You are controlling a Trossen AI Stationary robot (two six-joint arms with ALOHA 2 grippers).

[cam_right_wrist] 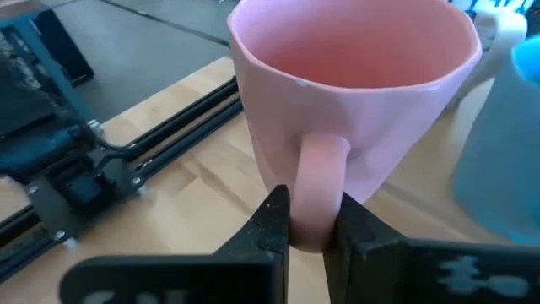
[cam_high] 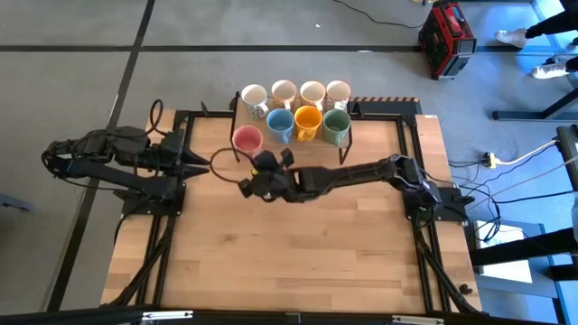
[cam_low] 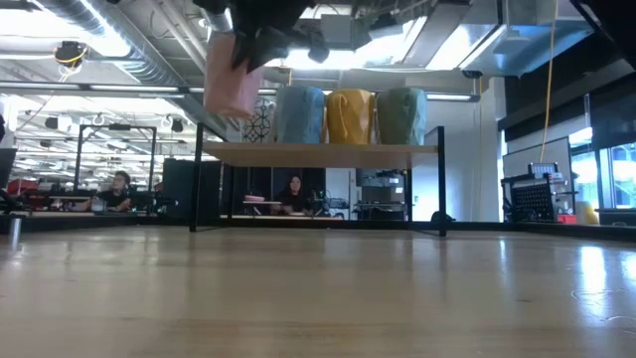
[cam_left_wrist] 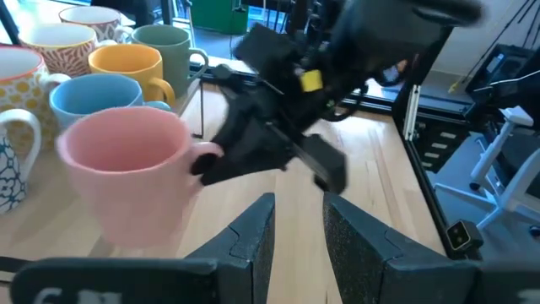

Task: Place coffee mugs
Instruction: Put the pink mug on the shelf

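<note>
1 pink mug (cam_right_wrist: pixel 354 110) | right gripper (cam_right_wrist: pixel 308 224) clamps its handle, beside shelf (cam_low: pixel 318 151) | left gripper (cam_left_wrist: pixel 295 232) narrowly parted, empty

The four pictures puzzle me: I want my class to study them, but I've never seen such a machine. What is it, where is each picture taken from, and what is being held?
It is a robot with two dark arms at a wooden table. One picture looks straight down from above, one looks level across the tabletop, and the other two come from cameras on each arm's wrist.

At the table's far edge, a small raised shelf carries a blue mug, an orange mug and a green mug, with four pale mugs behind them.

The right gripper is shut on the handle of the pink mug, held in the air beside the blue one. The left gripper waits at the table's left side, empty, its fingers slightly apart.
</note>
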